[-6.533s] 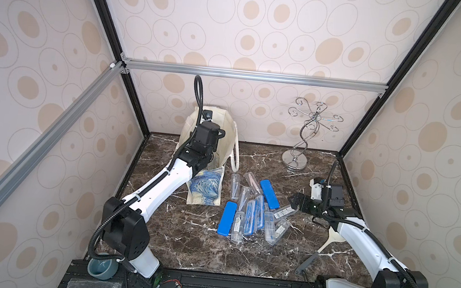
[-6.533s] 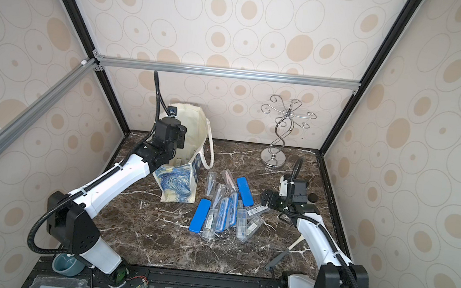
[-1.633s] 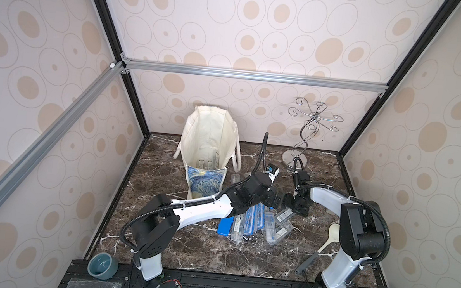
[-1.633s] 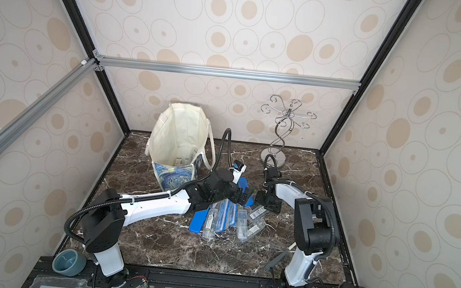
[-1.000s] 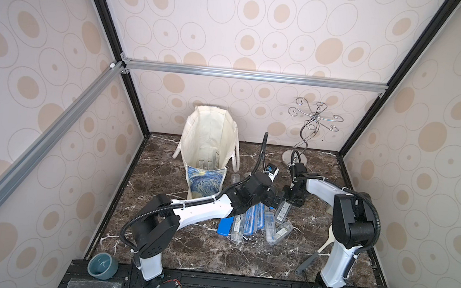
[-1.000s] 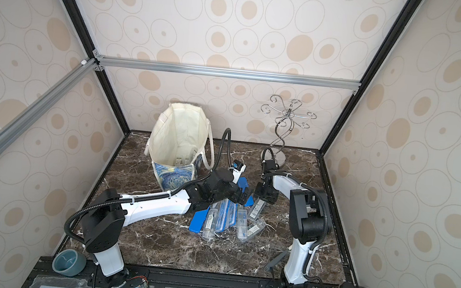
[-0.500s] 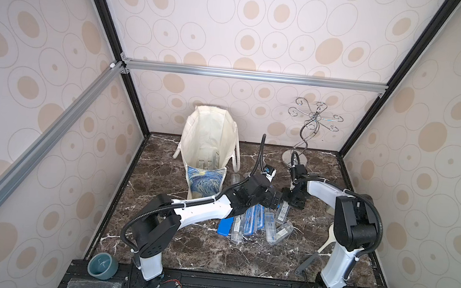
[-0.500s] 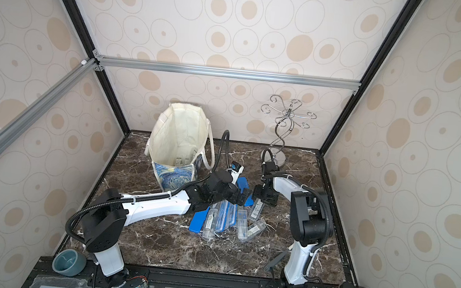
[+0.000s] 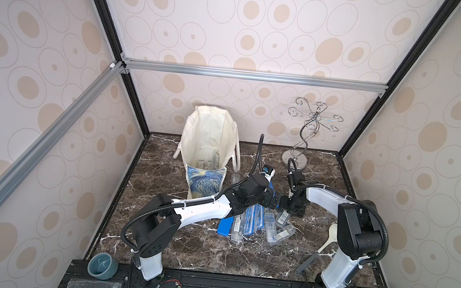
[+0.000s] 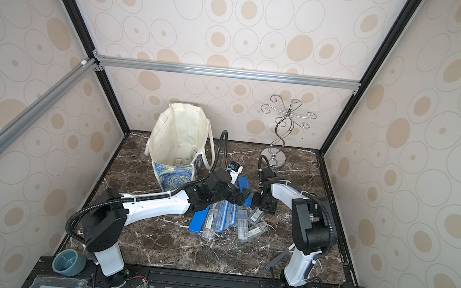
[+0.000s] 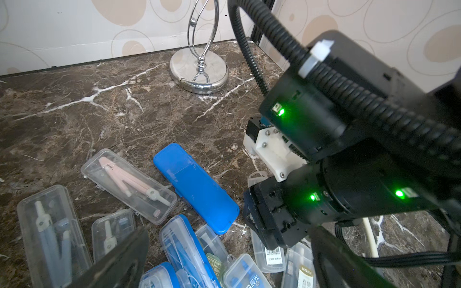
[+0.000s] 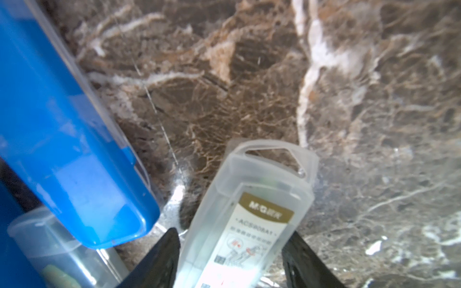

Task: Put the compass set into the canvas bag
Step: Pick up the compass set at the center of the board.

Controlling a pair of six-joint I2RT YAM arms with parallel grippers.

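**Change from the earliest view.** The left arm was then raised, with its gripper at the mouth of the canvas bag. It now lies low, stretched from the front-left base across the marble table to the pile of compass-set cases. The right arm was then drawn back at the pile's right edge and now folds inward. Over the last half-second both arms are almost unmoved, and the right gripper sits slightly nearer the front.

**Pose.** The left gripper hovers above the rear right part of the pile, pointing toward the right arm. Its fingers are spread wide with nothing held. The right gripper points down at the pile's right rear edge, just beside the left gripper. Its fingers stand partly closed along the two long sides of a translucent labelled case, next to a blue case. Whether they pinch the case cannot be told.

**Task objects.** The bag stands upright and open at the table's rear left, painted face forward, with a few clear cases on its floor. The pile lies mid-table, just right of the bag. A chrome stand occupies the rear right.
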